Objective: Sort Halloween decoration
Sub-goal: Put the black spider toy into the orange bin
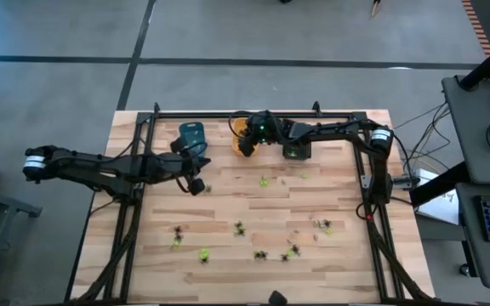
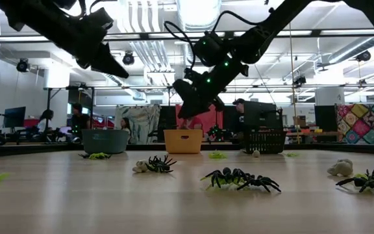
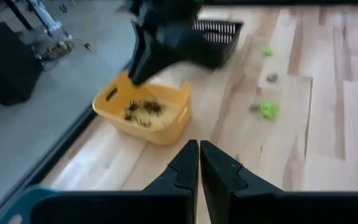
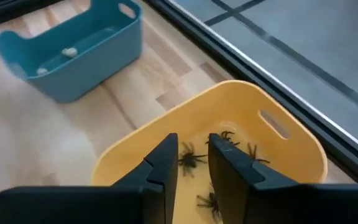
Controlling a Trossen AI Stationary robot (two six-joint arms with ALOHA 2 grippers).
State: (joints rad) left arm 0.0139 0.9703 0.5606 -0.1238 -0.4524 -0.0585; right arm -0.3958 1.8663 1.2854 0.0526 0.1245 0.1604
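On the wooden surface (image 1: 253,212) I see my right end effector (image 4: 191,163) above the far yellow tray (image 4: 303,149), fingers slightly spread, holding nothing. My left end effector (image 3: 199,163) is pressed together, near the blue tray (image 1: 192,134). Black spiders (image 4: 188,158) lie inside the yellow tray.

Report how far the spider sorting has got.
Done: several black spiders lie in the yellow tray, and pale pieces in the blue tray. In hand: the right tool hangs over the yellow tray, jaws slightly apart. Left: loose spiders are scattered across the table.
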